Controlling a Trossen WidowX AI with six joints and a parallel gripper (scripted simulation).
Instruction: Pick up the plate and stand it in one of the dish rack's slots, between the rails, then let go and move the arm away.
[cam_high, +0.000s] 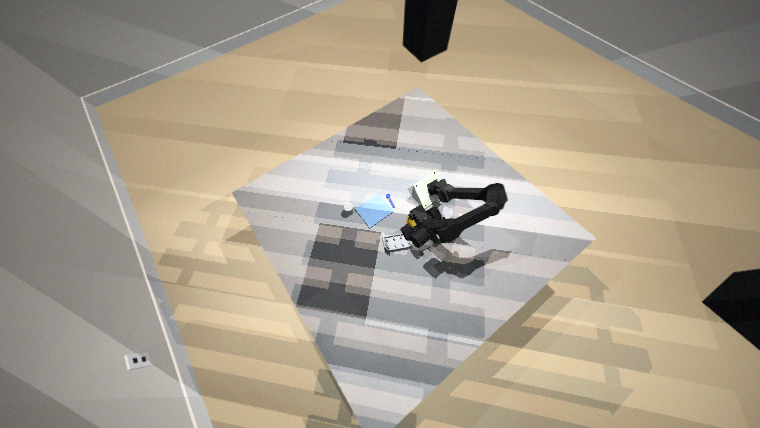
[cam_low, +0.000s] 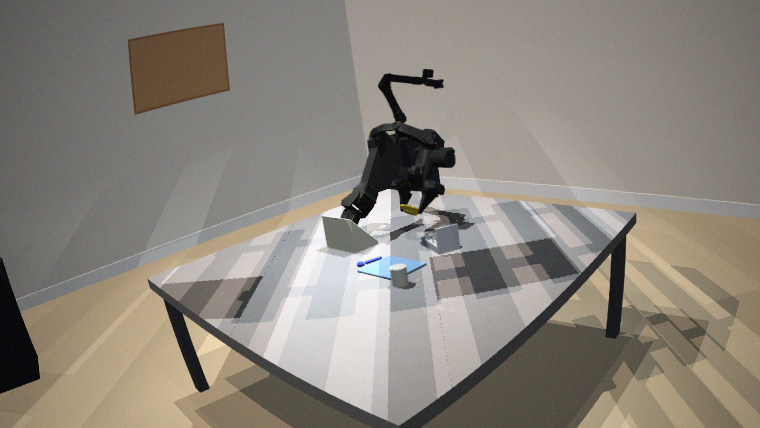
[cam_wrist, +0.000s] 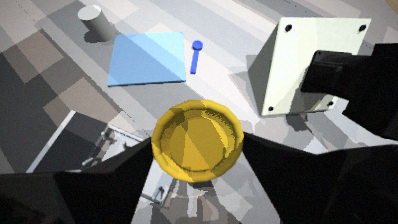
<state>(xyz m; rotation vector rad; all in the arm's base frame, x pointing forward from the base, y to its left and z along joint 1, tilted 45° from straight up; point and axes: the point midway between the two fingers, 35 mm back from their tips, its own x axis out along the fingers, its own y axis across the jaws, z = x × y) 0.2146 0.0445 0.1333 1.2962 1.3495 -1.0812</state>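
Gripper, 1: the gripper (cam_high: 412, 219) (cam_low: 414, 206) (cam_wrist: 197, 139) is closed on the plate, one finger at each side
Plate, 1: the yellow plate (cam_high: 411, 222) (cam_low: 408, 209) (cam_wrist: 195, 145) is held above the table, outside the rack; clock positions below are from it, wrist view
Dish rack, 1: the dish rack (cam_high: 396, 242) (cam_low: 447, 239) (cam_wrist: 65, 145) is at 8 to 9 o'clock, partly hidden by a finger
Blue items, 2: rod with round end (cam_high: 391, 202) (cam_low: 373, 260) (cam_wrist: 194, 64) at 12, flat square (cam_high: 374, 211) (cam_low: 382, 267) (cam_wrist: 147, 59) at 11
Wedge, 1: the pale wedge (cam_high: 423, 194) (cam_low: 343, 236) (cam_wrist: 295, 45) is at 2, partly covered by black arm parts
Cylinder, 1: the pale cylinder (cam_high: 348, 207) (cam_low: 399, 276) (cam_wrist: 100, 25) is between 10 and 11, upright
Surface, 1: grey table (cam_high: 393, 340) (cam_low: 388, 372), patchy shadows
Room: tan floor (cam_high: 265, 90) (cam_low: 106, 345), grey walls, 1 brown board (cam_low: 180, 69)
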